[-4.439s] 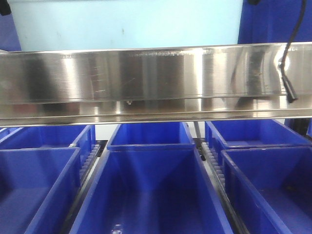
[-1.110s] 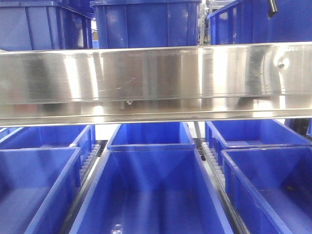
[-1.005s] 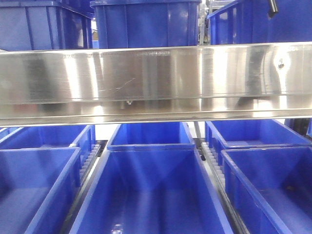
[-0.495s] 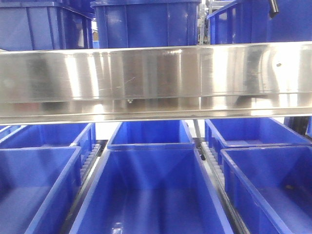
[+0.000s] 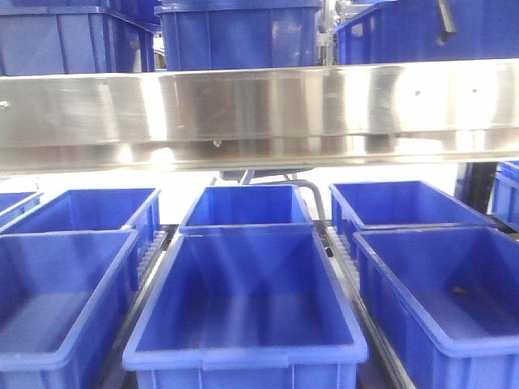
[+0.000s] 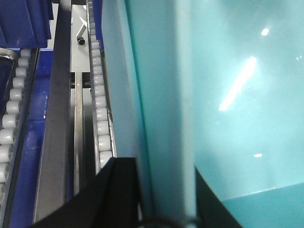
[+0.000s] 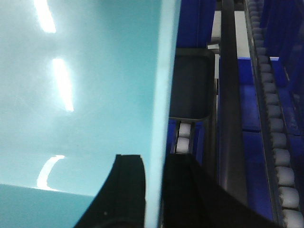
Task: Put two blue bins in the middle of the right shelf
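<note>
Both clamped on pale teal bin (image 6: 237,95) wall: left claw (image 6: 160,167), right claw (image 7: 155,160) (roller track (image 6: 102,118) beside).

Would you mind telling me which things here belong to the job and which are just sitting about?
In the job:
- pale teal bin
- left gripper, astride the bin's wall
- right gripper, astride its other wall

Sitting about, not handled:
- lower dark blue bins
- upper dark blue bins
- steel shelf rail
- roller track
</note>
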